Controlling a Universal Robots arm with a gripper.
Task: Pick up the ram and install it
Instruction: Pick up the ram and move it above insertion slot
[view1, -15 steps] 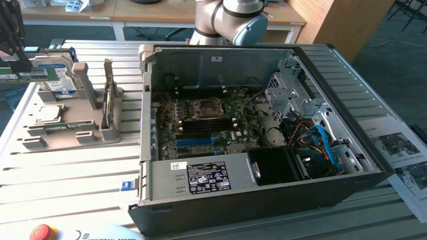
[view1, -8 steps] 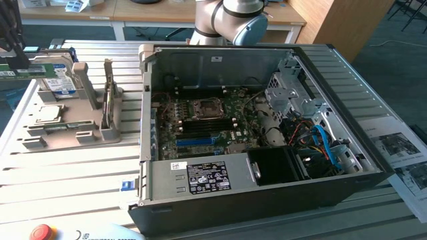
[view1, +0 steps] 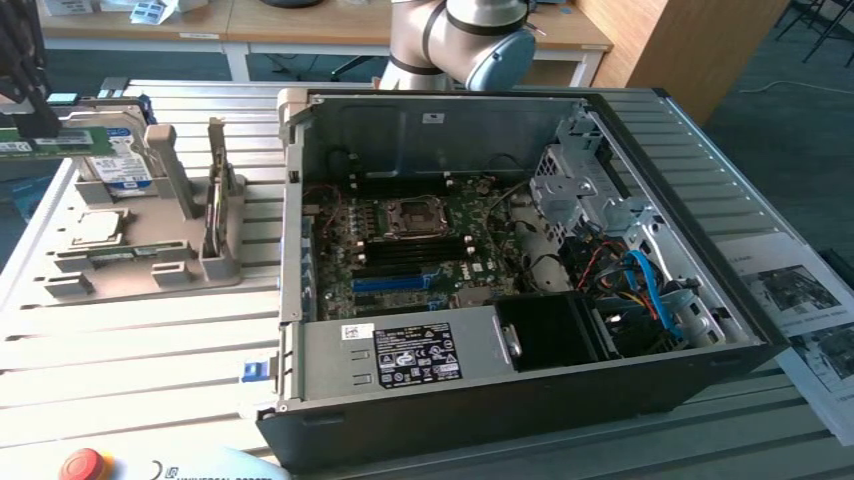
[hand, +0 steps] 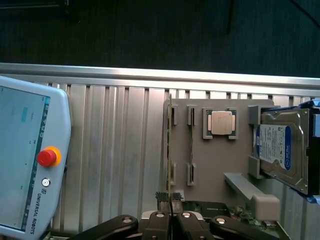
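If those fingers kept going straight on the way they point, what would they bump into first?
Most likely the grey holder, near its slotted edge; the ram clamped in the fingers would touch before they do. Height is hard to judge.

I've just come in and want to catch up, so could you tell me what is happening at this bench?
A robot arm has its gripper shut on a green memory stick, holding it above the grey parts holder, near the hard drive, at the exterior view's left. The open computer case lies beside the holder on the table; the stick is not installed yet.
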